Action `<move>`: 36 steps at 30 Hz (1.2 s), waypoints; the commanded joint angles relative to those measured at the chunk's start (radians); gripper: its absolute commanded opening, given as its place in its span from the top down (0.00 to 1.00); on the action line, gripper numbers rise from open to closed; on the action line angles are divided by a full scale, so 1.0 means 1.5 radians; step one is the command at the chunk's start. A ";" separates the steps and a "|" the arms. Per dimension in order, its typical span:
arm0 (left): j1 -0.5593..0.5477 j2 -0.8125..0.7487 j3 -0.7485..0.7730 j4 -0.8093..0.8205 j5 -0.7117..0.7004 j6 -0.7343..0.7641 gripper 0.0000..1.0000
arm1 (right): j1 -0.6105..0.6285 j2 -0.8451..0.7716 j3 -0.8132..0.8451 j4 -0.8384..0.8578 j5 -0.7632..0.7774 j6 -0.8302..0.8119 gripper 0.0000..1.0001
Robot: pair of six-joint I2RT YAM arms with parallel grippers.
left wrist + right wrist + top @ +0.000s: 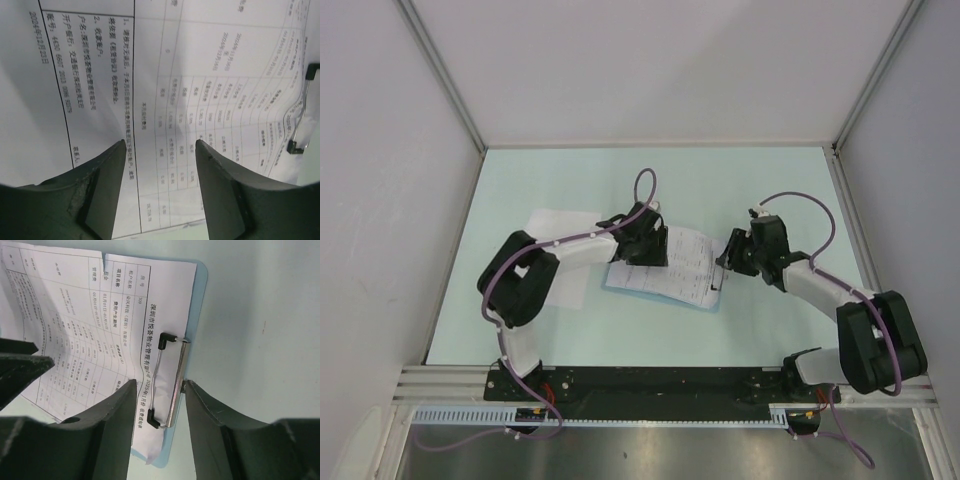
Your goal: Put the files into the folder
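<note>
Files (686, 264) on folder (201, 305), clip (177, 375) along its edge

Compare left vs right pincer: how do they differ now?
Left pincer hangs over the middle of the printed sheet, only paper between its jaws; right pincer sits at the edge of the folder, the metal clip framed between its jaws. Both are open, holding nothing.

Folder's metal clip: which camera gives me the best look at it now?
Right wrist. The clip lies whole, mid-frame, at the edge of the folder over the files. Left wrist catches only part at the right edge; top external shows a tiny dark mark.
</note>
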 commanded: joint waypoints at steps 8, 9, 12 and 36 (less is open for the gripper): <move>0.042 -0.067 0.092 -0.105 0.045 0.086 0.19 | 0.097 0.071 0.119 -0.172 0.178 0.041 0.45; 0.048 -0.060 0.095 -0.110 0.051 0.090 0.19 | 0.103 0.075 0.122 -0.176 0.197 0.052 0.44; 0.048 -0.047 0.097 -0.086 0.076 0.084 0.22 | 0.108 0.093 0.123 -0.178 0.215 0.092 0.52; 0.048 0.053 0.069 -0.046 0.033 0.049 0.35 | 0.165 0.152 0.177 -0.174 0.267 0.059 0.63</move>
